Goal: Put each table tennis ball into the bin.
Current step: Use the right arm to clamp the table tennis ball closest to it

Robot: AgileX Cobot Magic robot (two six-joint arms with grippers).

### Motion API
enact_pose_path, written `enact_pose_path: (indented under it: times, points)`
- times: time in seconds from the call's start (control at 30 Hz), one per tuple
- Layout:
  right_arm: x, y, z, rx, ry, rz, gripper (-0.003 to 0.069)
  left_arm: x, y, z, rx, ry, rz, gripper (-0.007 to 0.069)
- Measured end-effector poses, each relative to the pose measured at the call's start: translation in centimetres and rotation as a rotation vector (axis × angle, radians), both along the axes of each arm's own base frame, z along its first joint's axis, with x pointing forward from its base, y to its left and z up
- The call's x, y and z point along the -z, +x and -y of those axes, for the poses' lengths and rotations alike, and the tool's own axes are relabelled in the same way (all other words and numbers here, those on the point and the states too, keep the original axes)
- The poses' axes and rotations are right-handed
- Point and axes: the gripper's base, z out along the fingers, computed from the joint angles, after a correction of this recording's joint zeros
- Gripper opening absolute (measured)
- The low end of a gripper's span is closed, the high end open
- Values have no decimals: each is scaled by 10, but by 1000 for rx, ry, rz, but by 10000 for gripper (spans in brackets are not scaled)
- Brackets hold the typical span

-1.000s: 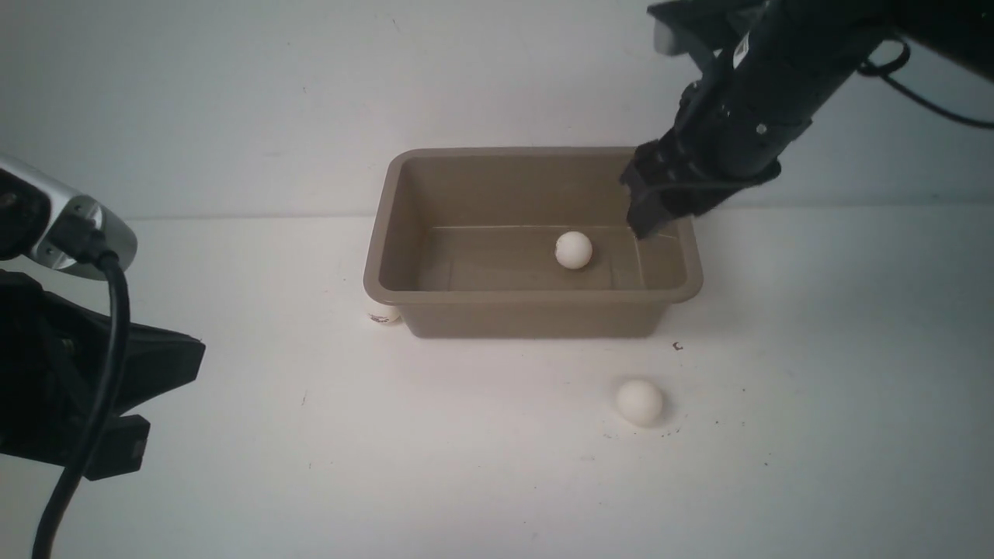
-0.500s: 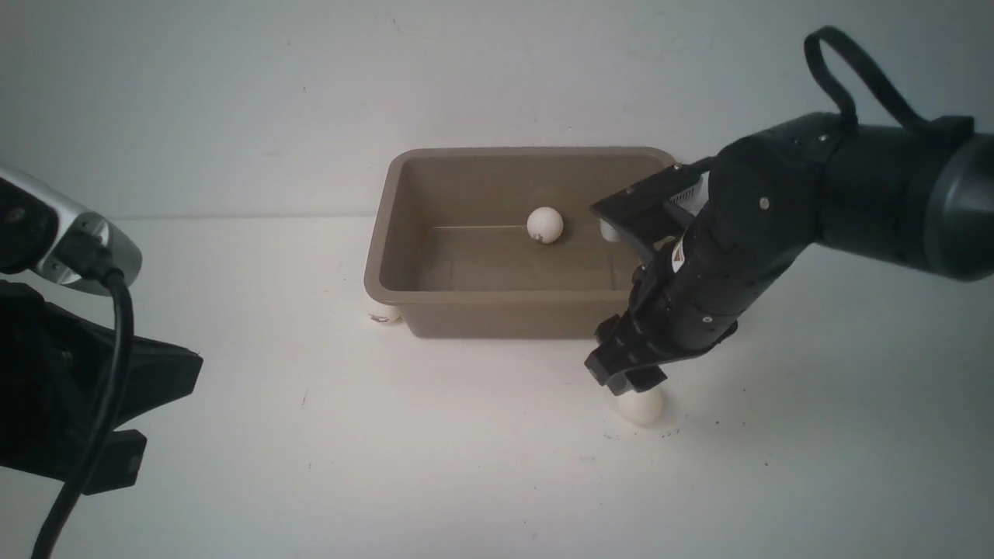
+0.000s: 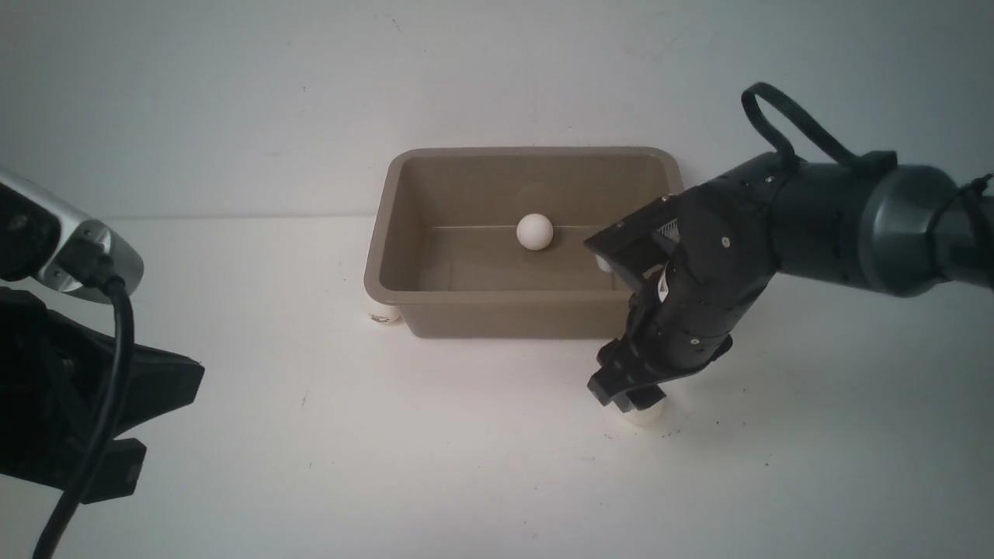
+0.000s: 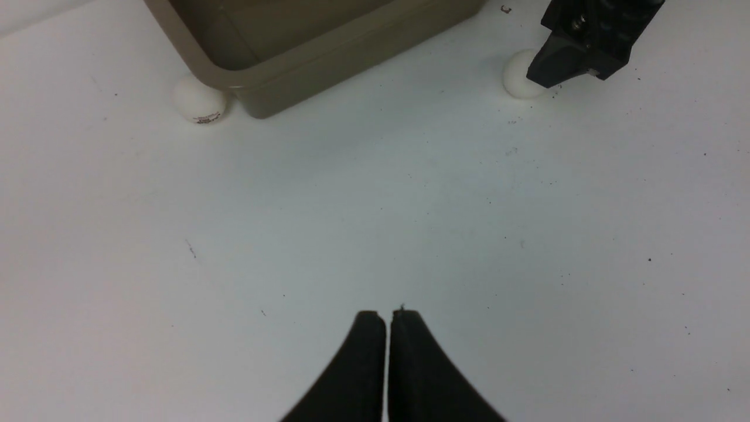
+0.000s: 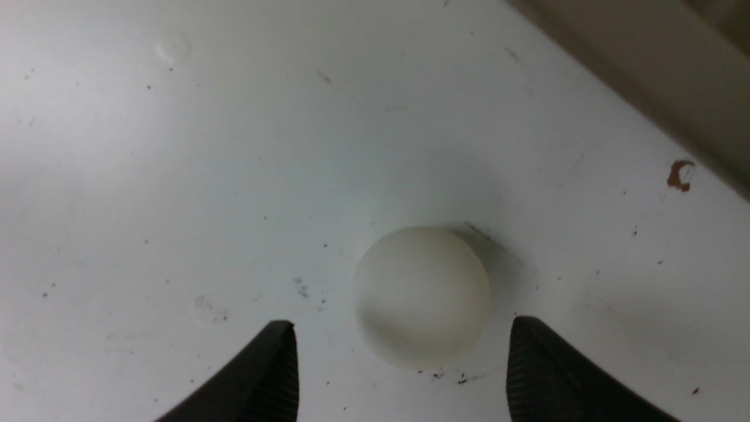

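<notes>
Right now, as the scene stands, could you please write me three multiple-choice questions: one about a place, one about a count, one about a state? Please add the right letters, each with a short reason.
1. Where is the ball with the printed logo?
A. on the table, beside the bin's corner
B. inside the bin
C. at the table's far edge

2. How many balls lie inside the bin?
A. none
B. one
C. three

3. How does the right gripper stand?
A. shut on a ball
B. open above the bin
C. open, just above a ball on the table

Answers:
1 A: the left wrist view shows it outside, by the corner.
2 B: a single ball rests on its floor.
3 C: its jaws stand apart just above the third ball.
</notes>
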Motion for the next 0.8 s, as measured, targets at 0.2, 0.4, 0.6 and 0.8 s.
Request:
enact_pose_path:
  times: [0.2,0.4,0.6,0.8]
  points:
    - [1,3,-1,-5,8,31,437,0,0,0,0,0,0,-4]
    - [21,6,-3,-2,-15,-11,438,0,0,0,0,0,0,-4]
    - [40,8,-4,-3,-38,-51,435,0,0,0,0,0,0,-4]
    - [45,9,-5,7,-36,-53,361,0,0,0,0,0,0,-4]
